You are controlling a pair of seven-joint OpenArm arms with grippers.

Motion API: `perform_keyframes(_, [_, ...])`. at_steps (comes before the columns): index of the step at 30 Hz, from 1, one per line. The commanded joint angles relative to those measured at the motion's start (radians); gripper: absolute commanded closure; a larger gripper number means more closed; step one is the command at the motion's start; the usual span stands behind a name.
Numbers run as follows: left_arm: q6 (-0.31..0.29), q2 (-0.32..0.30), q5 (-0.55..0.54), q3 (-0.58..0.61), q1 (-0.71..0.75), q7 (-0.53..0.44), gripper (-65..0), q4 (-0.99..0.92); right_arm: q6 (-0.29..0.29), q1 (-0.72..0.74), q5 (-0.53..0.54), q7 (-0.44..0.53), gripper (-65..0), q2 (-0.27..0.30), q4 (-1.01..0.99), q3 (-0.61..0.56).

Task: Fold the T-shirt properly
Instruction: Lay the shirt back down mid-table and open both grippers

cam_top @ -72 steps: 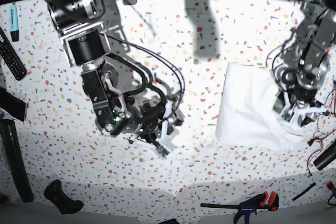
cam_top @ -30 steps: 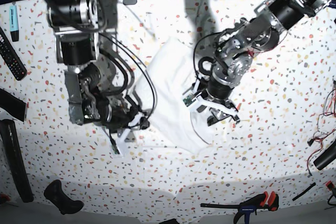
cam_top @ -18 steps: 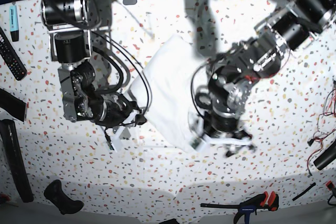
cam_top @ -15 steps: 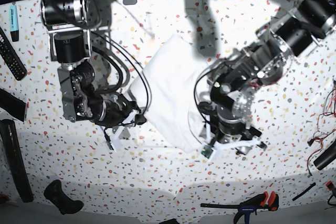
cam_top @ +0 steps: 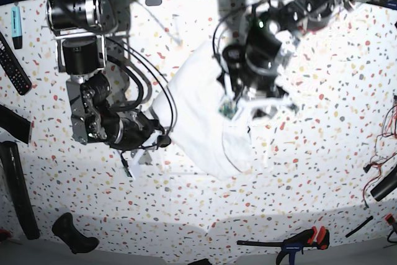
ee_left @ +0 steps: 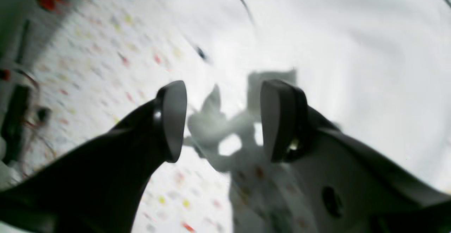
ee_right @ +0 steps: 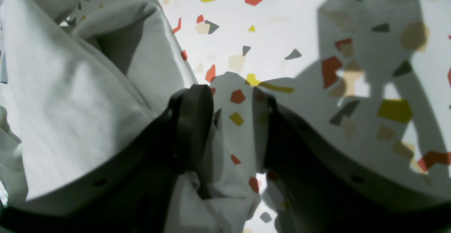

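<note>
The white T-shirt (cam_top: 201, 107) lies folded into a long slanted strip in the middle of the terrazzo table (cam_top: 322, 128). My left gripper (cam_top: 255, 108) hovers over the shirt's right side. In the left wrist view it (ee_left: 223, 120) is open and empty, with white cloth (ee_left: 352, 49) below and to the right. My right gripper (cam_top: 147, 148) sits low at the shirt's lower left edge. In the right wrist view its fingers (ee_right: 193, 120) stand a little apart, with tabletop showing between them. Shirt cloth (ee_right: 70, 102) is bunched against the left finger.
A remote control (cam_top: 12, 66) and a blue marker (cam_top: 17, 26) lie at the left edge. Black objects (cam_top: 73, 234) lie at the front left. A clamp with orange handles (cam_top: 294, 243) lies at the front edge. Cables (cam_top: 381, 169) hang at the right.
My left arm has swung from the shirt's front right corner back and over the shirt's right side. The shirt's lower right part now lies folded over. My right arm has moved sideways and down a little.
</note>
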Motion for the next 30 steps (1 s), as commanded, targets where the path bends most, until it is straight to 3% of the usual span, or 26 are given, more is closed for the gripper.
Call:
perform_keyframes(1, [0.011,0.008,0.018,-0.006,0.007,-0.023,-32.4,0.024,0.008,0.026,0.005,-0.004,-22.1,0.006,0.019,0.002])
perform_keyframes(6, [0.009,0.034,-0.046,-0.006,0.110,-0.139,-32.4,0.024,0.008,0.025,0.011,-0.032,-22.1,0.020,0.055,0.002])
perform_keyframes(9, [-0.055,0.038,-0.031,-0.006,0.148,-0.230,-32.4,0.024,0.008,0.025,0.068,-0.101,-22.1,0.026,0.068,0.002])
perform_keyframes(14, [-0.072,0.026,0.010,-0.006,0.138,-0.235,-32.4,0.017,0.008,0.016,0.158,-0.172,-22.1,0.031,0.069,0.002])
perform_keyframes(22, [-0.072,0.019,0.012,-0.006,0.138,-0.264,-32.4,-0.176,0.008,-0.071,0.162,-0.178,-22.1,0.033,0.078,0.002])
perform_keyframes(30, [-0.071,0.015,0.218,-0.006,0.137,-0.287,-32.4,-0.394,0.008,-0.265,0.215,-0.222,-22.1,0.033,0.316,0.002])
